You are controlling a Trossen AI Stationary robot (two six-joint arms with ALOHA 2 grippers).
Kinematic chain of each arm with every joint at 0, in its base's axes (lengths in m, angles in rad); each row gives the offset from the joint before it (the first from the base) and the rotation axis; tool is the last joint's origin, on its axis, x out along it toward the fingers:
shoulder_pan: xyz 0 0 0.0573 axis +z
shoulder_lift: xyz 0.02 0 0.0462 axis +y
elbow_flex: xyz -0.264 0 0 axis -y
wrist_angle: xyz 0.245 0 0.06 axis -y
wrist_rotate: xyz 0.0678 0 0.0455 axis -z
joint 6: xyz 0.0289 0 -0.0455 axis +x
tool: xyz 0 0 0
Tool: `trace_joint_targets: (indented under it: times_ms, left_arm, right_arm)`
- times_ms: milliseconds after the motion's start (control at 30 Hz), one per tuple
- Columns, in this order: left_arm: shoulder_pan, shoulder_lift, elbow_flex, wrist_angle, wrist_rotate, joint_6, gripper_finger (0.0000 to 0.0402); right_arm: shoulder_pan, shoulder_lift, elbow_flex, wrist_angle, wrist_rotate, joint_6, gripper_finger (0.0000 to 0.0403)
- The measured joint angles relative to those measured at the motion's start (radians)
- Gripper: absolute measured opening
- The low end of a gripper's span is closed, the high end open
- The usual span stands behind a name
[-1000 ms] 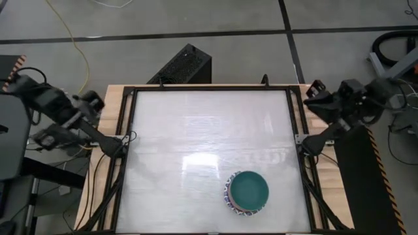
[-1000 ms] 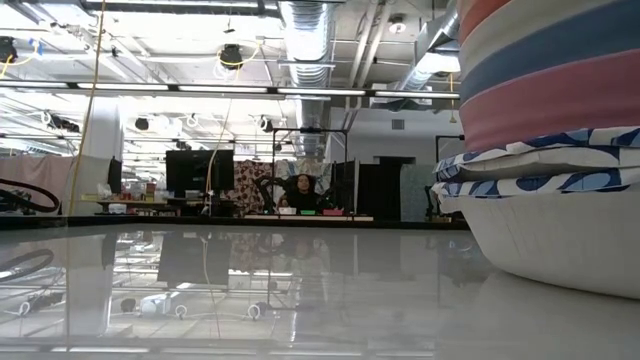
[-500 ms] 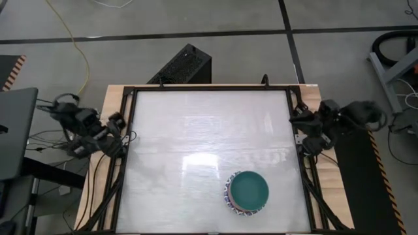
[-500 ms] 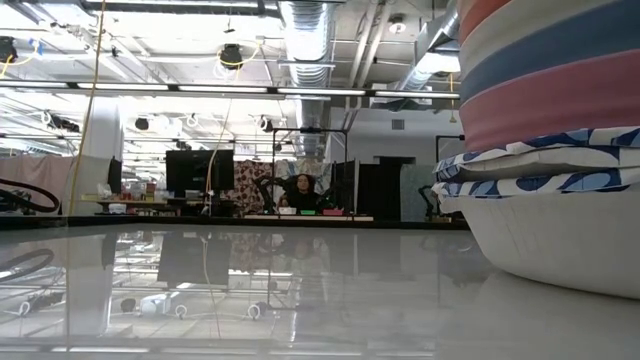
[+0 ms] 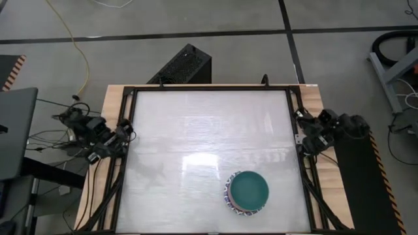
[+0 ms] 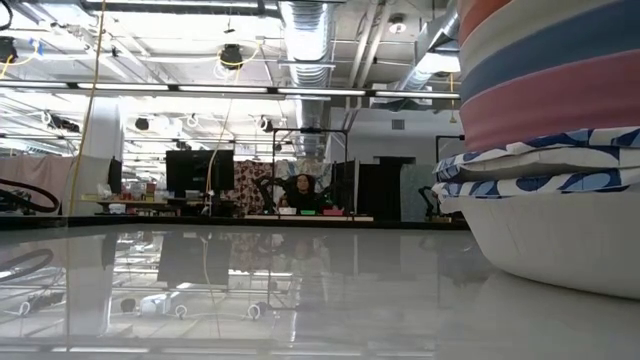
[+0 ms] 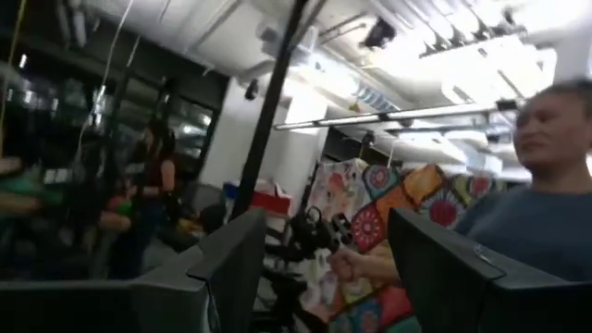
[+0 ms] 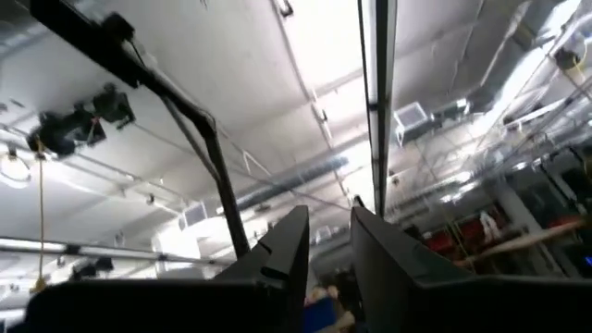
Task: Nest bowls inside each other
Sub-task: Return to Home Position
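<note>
The tall bowl stack (image 5: 247, 192) near the 5 o'clock edge of the bench (image 5: 196, 124) may topple if jolted; left gripper (image 7: 326, 222) at 9 o'clock, fingers (image 7: 222, 277) spread, right gripper (image 8: 328, 211) at 3 o'clock, fingers (image 8: 277, 254) narrowly parted.

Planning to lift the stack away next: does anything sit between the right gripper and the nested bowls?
Nothing visible does. The right gripper hangs high above the table's right edge, and only bare tabletop lies between it and the stack of bowls, topped by the teal-green bowl.

bowls (image 6: 551, 150) cut off by low view's edge.
</note>
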Motion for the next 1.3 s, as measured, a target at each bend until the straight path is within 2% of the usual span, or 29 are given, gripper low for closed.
trace_joint_targets:
  times_ms: [67, 167, 267, 400, 567, 700, 767, 900, 1067, 1233, 1300]
  left_arm:
    - [0.000, -0.002, 0.001, -0.014, 0.000, 0.053, 0.0220]
    - [0.000, 0.000, 0.000, -0.102, -0.075, 0.074, 0.0220]
    - [0.001, -0.001, -0.001, -0.140, -0.199, 0.088, 0.0220]
    - [0.001, -0.002, -0.024, -0.172, -0.310, 0.113, 0.0220]
    - [0.007, -0.003, -0.129, -0.107, -0.316, 0.146, 0.0220]
    - [0.036, -0.003, -0.261, -0.006, -0.307, 0.086, 0.0220]
    - [0.060, -0.003, -0.342, 0.077, -0.280, 0.044, 0.0220]
    - [0.125, -0.002, -0.344, 0.031, -0.165, -0.026, 0.0220]
    - [0.226, -0.004, -0.344, 0.079, 0.059, 0.019, 0.0220]
    - [0.357, -0.001, -0.344, 0.046, 0.129, -0.009, 0.0220]
    - [0.399, -0.001, -0.344, 0.032, 0.188, -0.002, 0.0220]
  right_arm:
    - [-0.014, 0.003, -0.065, 0.106, 0.001, -0.036, 0.0105]
    - [-0.026, 0.006, -0.156, 0.180, -0.021, -0.049, 0.0105]
    - [-0.042, 0.005, -0.160, 0.025, 0.041, 0.003, 0.0105]
    - [-0.074, 0.002, -0.160, -0.060, 0.059, 0.006, 0.0105]
    - [-0.129, 0.002, -0.160, -0.162, 0.050, -0.001, 0.0105]
    - [-0.171, 0.002, -0.160, -0.234, 0.025, 0.007, 0.0105]
    - [-0.187, 0.002, -0.160, -0.236, 0.004, 0.014, 0.0105]
    - [-0.216, 0.002, -0.160, -0.239, -0.046, 0.008, 0.0105]
    - [-0.245, 0.002, -0.160, -0.253, -0.144, -0.069, 0.0105]
    - [-0.270, 0.002, -0.160, -0.290, -0.161, -0.131, 0.0105]
    - [-0.284, 0.002, -0.160, -0.329, -0.161, -0.130, 0.0105]
